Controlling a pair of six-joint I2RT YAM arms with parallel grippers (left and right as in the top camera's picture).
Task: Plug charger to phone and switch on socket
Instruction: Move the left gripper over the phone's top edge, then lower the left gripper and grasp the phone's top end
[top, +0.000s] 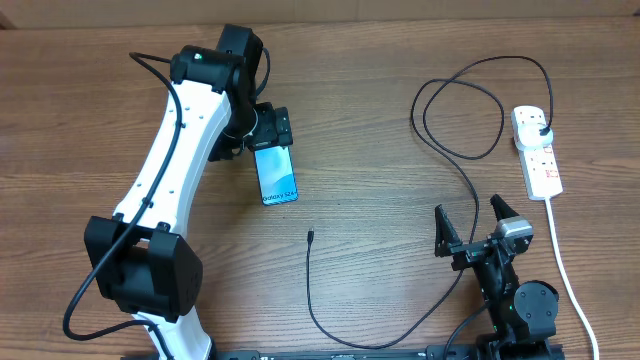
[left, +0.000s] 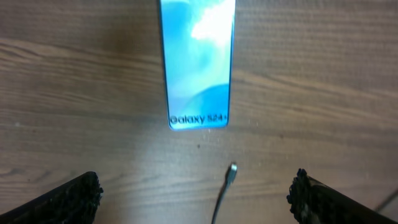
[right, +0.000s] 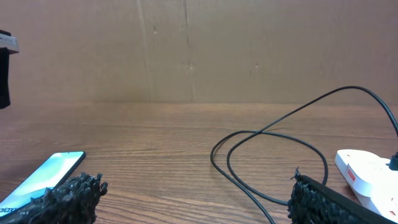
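Left arm (top: 170, 140) near phone (top: 276, 173), charger (top: 309, 270) apart

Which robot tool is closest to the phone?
The left tool, right by the phone; the right tool sits far away, nearer the socket.

clear gap between phone (top: 276, 172) and charger tip (top: 311, 237)

The brown wood-grain table (top: 380, 60) carries 3 things: the phone (top: 276, 174) flat just ahead of the left gripper (left: 196, 193), the charger (left: 231, 173) looping past the right gripper (top: 469, 212), the socket (top: 537, 152) beyond it.
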